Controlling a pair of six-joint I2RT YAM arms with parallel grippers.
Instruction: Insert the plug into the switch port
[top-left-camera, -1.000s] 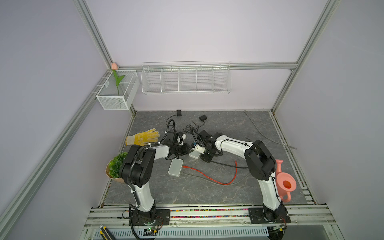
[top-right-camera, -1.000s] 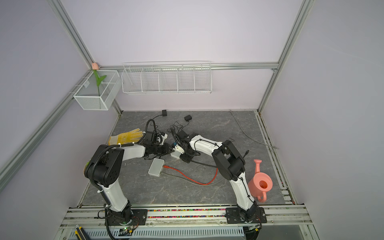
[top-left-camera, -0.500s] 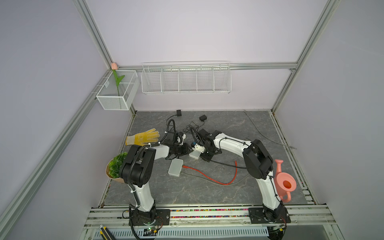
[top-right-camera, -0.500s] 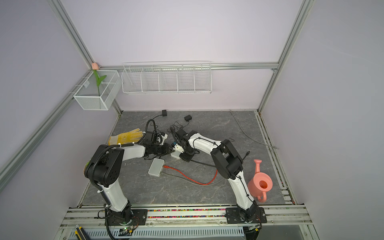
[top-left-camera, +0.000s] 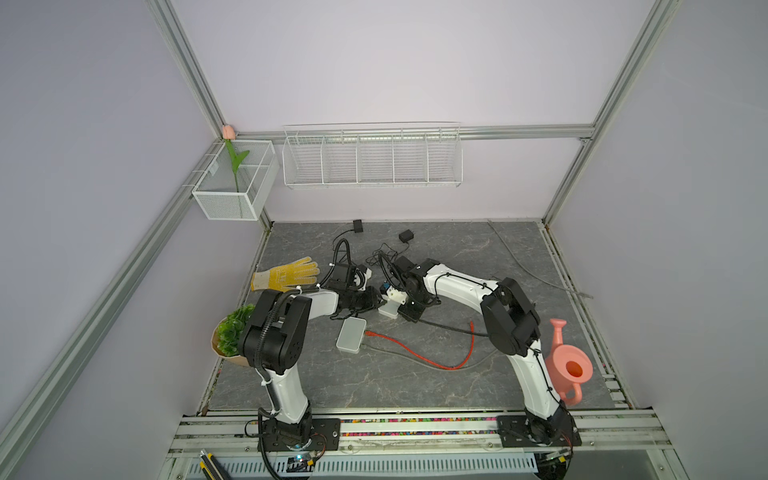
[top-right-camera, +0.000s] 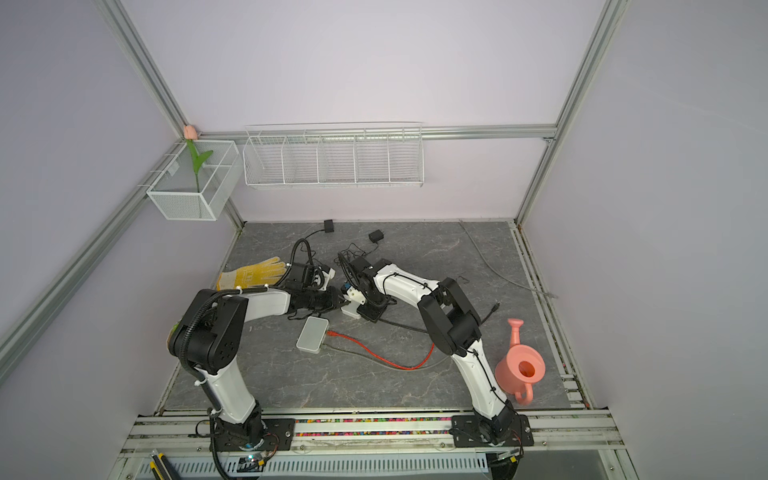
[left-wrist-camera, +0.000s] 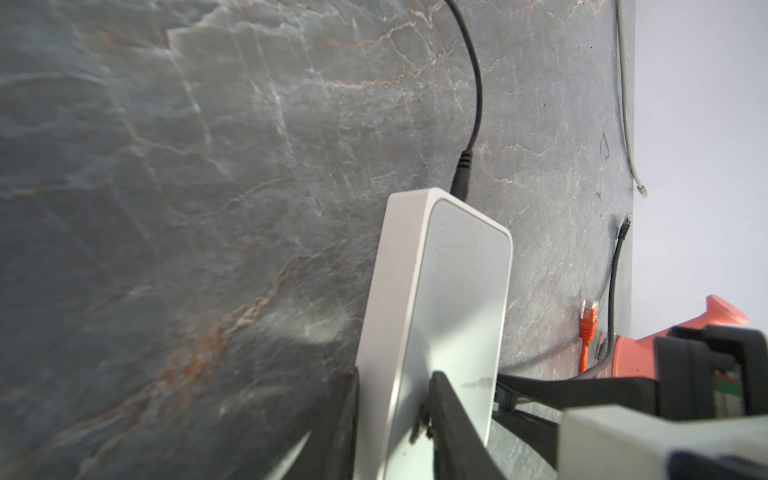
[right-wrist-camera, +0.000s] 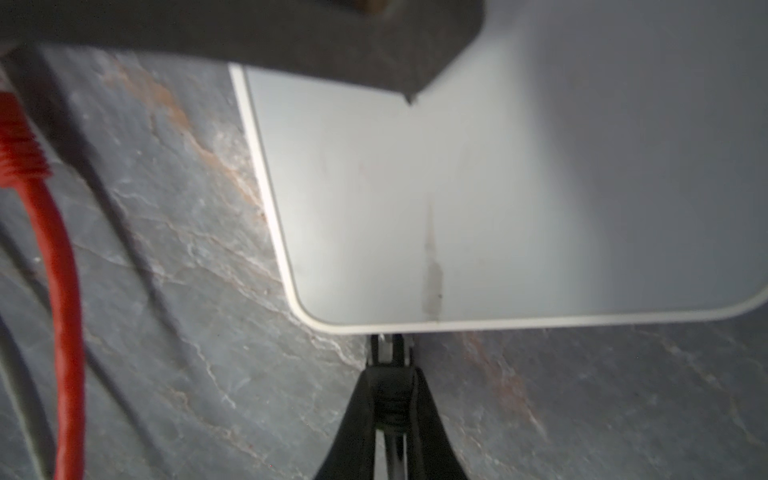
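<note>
The white switch (left-wrist-camera: 449, 291) is held roughly flat, face up, with my left gripper (left-wrist-camera: 392, 415) shut on its near end. A black cable (left-wrist-camera: 473, 104) is plugged into its far end. In both top views the switch (top-left-camera: 390, 311) (top-right-camera: 352, 309) sits between the two grippers at the table's middle. My right gripper (right-wrist-camera: 388, 399) is shut on the black plug (right-wrist-camera: 388, 353). The plug's clear tip touches the switch's (right-wrist-camera: 498, 187) edge; the port itself is hidden. A left finger (right-wrist-camera: 291, 33) crosses the switch's face in the right wrist view.
A second white box (top-left-camera: 351, 335) lies flat just in front, with a red cable (top-left-camera: 415, 353) running from it. A yellow glove (top-left-camera: 286, 274), a potted plant (top-left-camera: 232, 332), a pink watering can (top-left-camera: 569, 365) and tangled black cables (top-left-camera: 386, 253) surround the work area.
My right arm has shifted slightly to the left, toward the switch. Both grips are unchanged, and the left arm has not moved.
</note>
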